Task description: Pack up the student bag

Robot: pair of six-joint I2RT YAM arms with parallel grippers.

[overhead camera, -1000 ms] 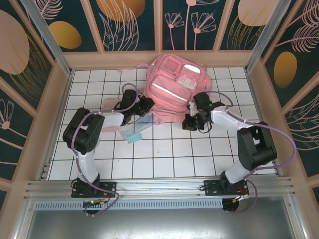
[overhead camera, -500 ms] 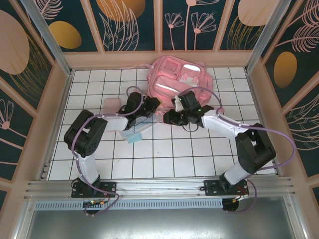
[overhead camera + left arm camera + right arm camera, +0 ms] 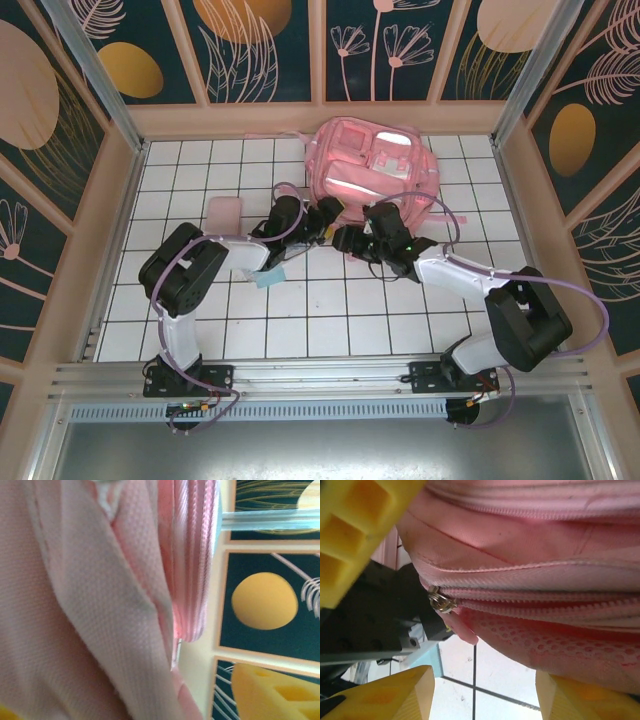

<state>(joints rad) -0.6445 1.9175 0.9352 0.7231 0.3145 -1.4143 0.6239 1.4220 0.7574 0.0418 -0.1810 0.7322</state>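
Observation:
The student bag (image 3: 372, 165), a large soft pink backpack, lies at the back of the tiled floor with its glossy front pockets facing up. My left gripper (image 3: 326, 214) is at the bag's near edge. In the left wrist view pink fabric (image 3: 100, 605) fills the space between its wide-apart yellow fingers (image 3: 272, 692). My right gripper (image 3: 350, 238) sits just to its right, under the same edge. Its jaws (image 3: 480, 700) stand open over bare tile, below a zipper pull (image 3: 440, 602) with a pink tab. The left gripper's yellow finger (image 3: 355, 530) is close by.
A small flat pink case (image 3: 225, 212) lies left of the left arm. A light blue packet (image 3: 268, 276) pokes out from under that arm. Wooden walls ring the floor, and the bag is close to the back wall (image 3: 320, 118).
Both grippers have moved in to the middle of the bag's near edge and their jaws have opened. The bag has shifted right.

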